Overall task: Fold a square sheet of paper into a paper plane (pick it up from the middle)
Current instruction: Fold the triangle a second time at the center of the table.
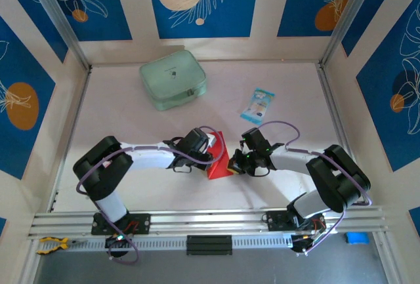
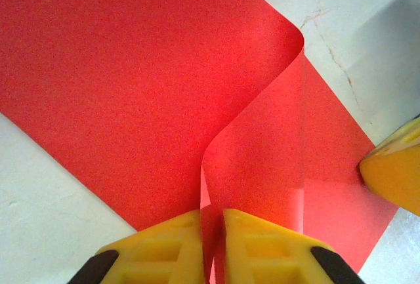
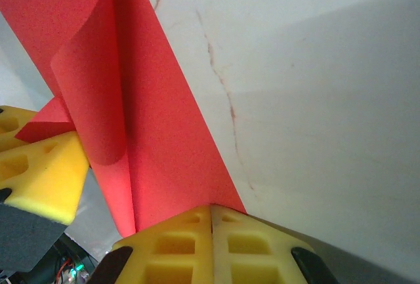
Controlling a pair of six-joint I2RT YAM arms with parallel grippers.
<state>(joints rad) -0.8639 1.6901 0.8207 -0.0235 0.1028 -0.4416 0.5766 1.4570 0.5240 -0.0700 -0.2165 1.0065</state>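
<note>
Entry, single moment.

The red sheet of paper [image 1: 218,166] is seen on the white table [image 1: 131,189], near the middle of its width and toward the near side, between the two grippers. It is no longer flat. Part of it is spread on the table and part is lifted into a curved, standing fold.

Left gripper [image 2: 211,241]: the yellow fingers [image 2: 164,248] are drawn almost together. The raised fold of the sheet is pinched in the narrow gap between them. From the pinch, the paper is seen curling up and away, then bending over toward the far right. In the overhead view this gripper is placed at the left edge of the sheet.

Right gripper [image 3: 211,222]: the fingers [image 3: 256,248] are pressed flat against each other, with only a thin seam visible between them. Their tips are set at the right edge of the sheet, touching it. Whether paper is caught in the seam cannot be told. Both fingers of the left gripper are noted at the left of the right wrist view, with a red corner held between them.

A pale green pouch [image 1: 172,79] is recorded at the far left of the table. A small blue-white packet [image 1: 257,105] lies at the far right. Both are well apart from the sheet.
</note>
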